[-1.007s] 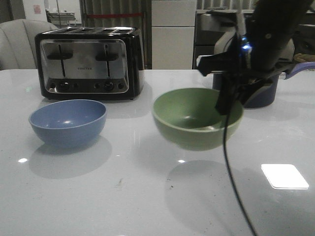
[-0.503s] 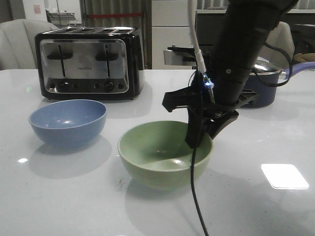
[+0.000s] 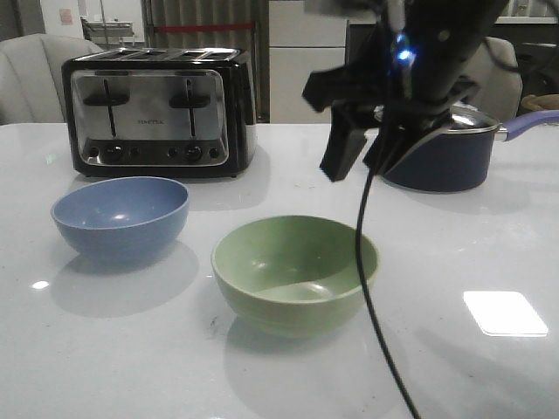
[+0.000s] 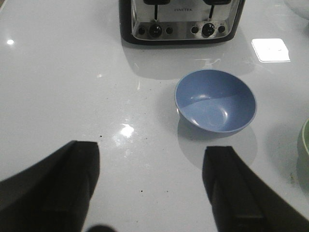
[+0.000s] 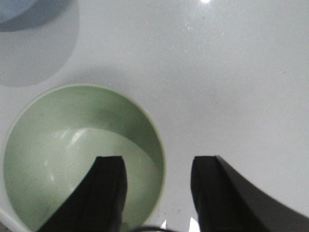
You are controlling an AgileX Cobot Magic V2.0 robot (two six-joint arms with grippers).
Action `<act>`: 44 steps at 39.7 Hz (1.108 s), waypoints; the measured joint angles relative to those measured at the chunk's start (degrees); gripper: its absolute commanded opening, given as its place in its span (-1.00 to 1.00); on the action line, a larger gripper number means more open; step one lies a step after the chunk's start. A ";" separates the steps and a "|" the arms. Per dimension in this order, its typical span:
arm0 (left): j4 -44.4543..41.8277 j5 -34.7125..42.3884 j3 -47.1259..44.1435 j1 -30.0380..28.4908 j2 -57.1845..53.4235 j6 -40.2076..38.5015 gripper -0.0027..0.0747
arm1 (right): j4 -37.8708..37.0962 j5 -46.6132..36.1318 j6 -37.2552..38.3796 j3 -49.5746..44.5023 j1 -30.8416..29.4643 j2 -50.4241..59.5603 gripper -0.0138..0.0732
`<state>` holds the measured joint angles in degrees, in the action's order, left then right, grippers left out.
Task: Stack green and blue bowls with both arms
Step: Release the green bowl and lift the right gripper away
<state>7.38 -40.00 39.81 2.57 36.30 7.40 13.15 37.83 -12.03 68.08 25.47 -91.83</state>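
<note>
The pale green bowl [image 3: 295, 272] rests upright on the white table, centre front; it also shows in the right wrist view [image 5: 79, 154]. The dusty blue bowl [image 3: 120, 217] sits to its left, apart from it, and shows in the left wrist view [image 4: 215, 107]. My right gripper [image 3: 360, 157] hangs open and empty above the green bowl's right rim; in its wrist view [image 5: 157, 164] the fingers straddle that rim from above. My left gripper [image 4: 152, 154] is open and empty over bare table, short of the blue bowl. The left arm is out of the front view.
A black and chrome toaster [image 3: 159, 109] stands at the back left, behind the blue bowl. A dark saucepan [image 3: 447, 148] with a purple handle stands at the back right, behind my right arm. A thin black cable [image 3: 376, 314] hangs from the right arm past the green bowl.
My right gripper set the green bowl down on the table, let go of it and rose up and back. The blue bowl has not moved.
</note>
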 measured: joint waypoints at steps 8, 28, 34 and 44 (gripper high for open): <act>0.00 0.00 0.00 0.00 0.00 0.00 0.41 | 0.00 -2.49 -1.92 -10.97 0.00 16.15 0.32; 0.00 0.00 0.00 0.00 0.15 0.00 0.41 | 0.66 -2.41 -2.48 -29.83 0.00 45.34 0.32; 0.00 0.00 0.00 0.11 1.80 0.00 0.41 | 0.92 -2.12 -2.48 -32.27 0.00 48.72 0.32; 0.00 0.77 0.00 5.86 9.86 2.21 0.41 | 0.92 -2.12 -2.57 -32.34 0.00 49.12 0.32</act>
<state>7.38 -39.23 39.81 8.43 46.16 9.61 14.07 35.71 -14.60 35.74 25.47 -42.71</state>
